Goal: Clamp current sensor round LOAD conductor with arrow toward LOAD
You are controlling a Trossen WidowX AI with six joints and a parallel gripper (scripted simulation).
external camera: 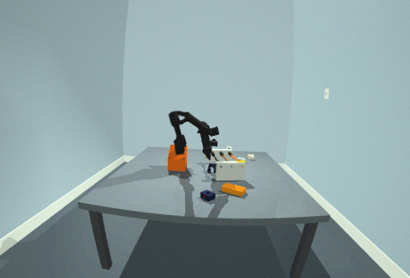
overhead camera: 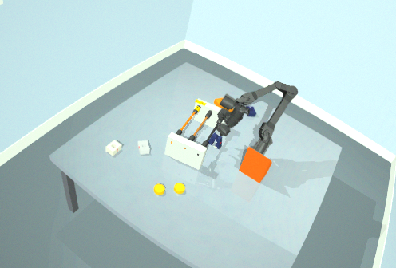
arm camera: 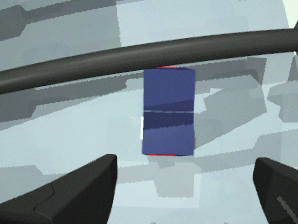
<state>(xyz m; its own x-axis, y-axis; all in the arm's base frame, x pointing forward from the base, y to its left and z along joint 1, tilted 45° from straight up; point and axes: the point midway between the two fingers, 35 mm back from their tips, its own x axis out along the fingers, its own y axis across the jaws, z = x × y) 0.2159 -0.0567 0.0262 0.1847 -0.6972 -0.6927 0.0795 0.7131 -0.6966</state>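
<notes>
The open navy split-core sensor [overhead camera: 215, 140] [external camera: 212, 168] [arm camera: 169, 112] stands on the table beside the rack's dark conductor. The wrist view shows it from above, with a seam across its middle and red at two ends. The LOAD conductor [overhead camera: 188, 122] is the orange one on the rack's far side from the sensor, with a yellow marker at one end. My gripper [external camera: 208, 156] [arm camera: 187, 167] is partly open and empty, pointing down above the sensor's area. In the wrist view the sensor lies just ahead of the gap between the fingers. The sensor's arrow is not visible.
The white rack [overhead camera: 185, 153] [external camera: 230, 171] holds three conductors; its dark one [arm camera: 150, 54] crosses close to the sensor. A second navy block [external camera: 207, 195] and an orange block [external camera: 233, 189] lie beyond the rack. Two white blocks [overhead camera: 113, 147] [overhead camera: 144, 147] and two yellow discs [overhead camera: 159, 189] [overhead camera: 180, 188] lie elsewhere.
</notes>
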